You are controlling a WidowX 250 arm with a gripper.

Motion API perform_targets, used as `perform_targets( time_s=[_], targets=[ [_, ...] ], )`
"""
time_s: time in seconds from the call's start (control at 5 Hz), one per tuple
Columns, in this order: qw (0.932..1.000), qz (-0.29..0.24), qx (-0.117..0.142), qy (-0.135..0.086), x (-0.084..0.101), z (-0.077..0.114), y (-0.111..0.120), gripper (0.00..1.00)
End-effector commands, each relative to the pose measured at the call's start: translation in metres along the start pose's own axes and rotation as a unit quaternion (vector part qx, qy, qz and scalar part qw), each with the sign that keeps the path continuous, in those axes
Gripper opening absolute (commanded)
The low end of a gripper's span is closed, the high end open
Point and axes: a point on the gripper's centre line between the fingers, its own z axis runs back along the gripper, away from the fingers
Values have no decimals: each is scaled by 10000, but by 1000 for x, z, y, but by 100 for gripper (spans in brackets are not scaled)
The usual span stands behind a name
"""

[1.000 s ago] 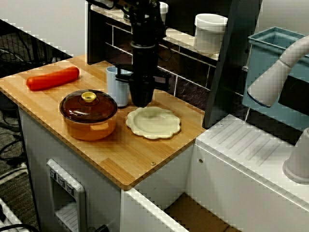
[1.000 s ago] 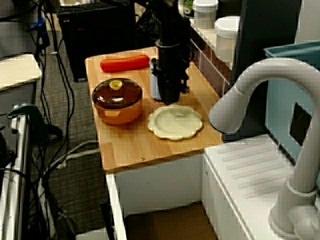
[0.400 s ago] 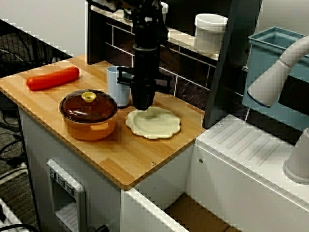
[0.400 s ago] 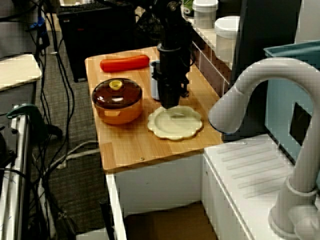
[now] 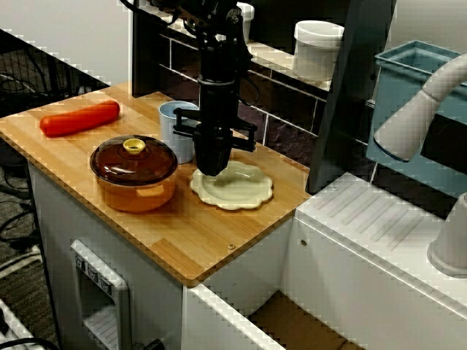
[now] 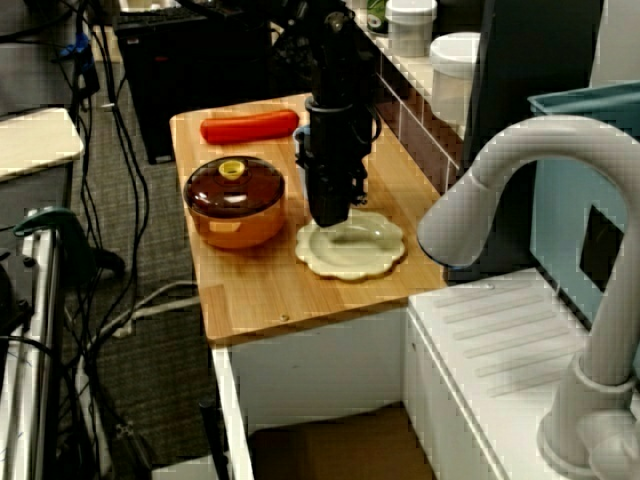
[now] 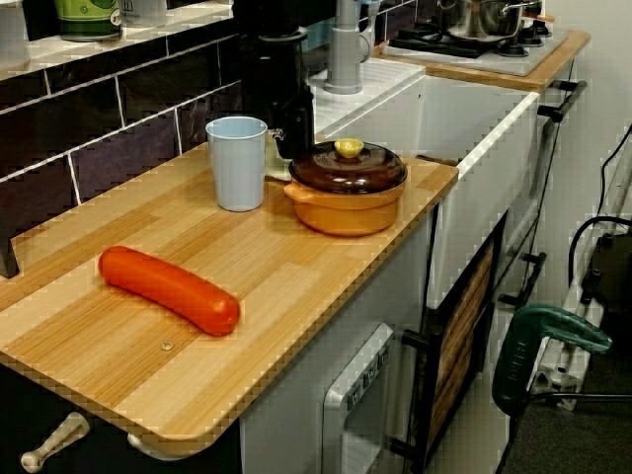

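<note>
We start with the wooden counter [image 5: 191,235], which carries everything here. Above it stands the dark arm [image 5: 219,80], upright and pointing straight down near the tiled back wall. The orange pot [image 5: 135,193] sits toward the counter's front edge, its brown lid [image 5: 133,159] on and topped by a small yellow knob [image 5: 133,146]. Just beside the pot, on the sink side, lies the cream plate [image 5: 242,187] with its scalloped rim, flat on the wood. The red sausage [image 5: 80,118] lies well apart from these, at the far end of the counter. The pale blue cup [image 5: 175,133] stands upright between the pot and the back wall, close by the arm. The gripper [image 5: 212,169] hangs low over the plate's edge on the side nearest the pot and cup. In the view from over the tap its tip [image 6: 330,220] sits right at that rim, though we cannot tell whether it touches. Its jaws are dark and seen end-on, so we cannot tell how far apart they stand, nor whether they hold anything.
</note>
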Motion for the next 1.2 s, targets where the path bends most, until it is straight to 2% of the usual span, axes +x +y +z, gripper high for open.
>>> perform_targets(
  time_s=[0.0,0.4,0.8,1.0],
  targets=[
    [9976,-420,-40,-553,-5,30,-11,0],
    [9921,-936,261,-796,-4,34,-17,0],
    [9869,-1017,553,-1125,-4,37,-28,0],
    [9856,-1036,578,-1208,0,39,-27,0]
  ],
)
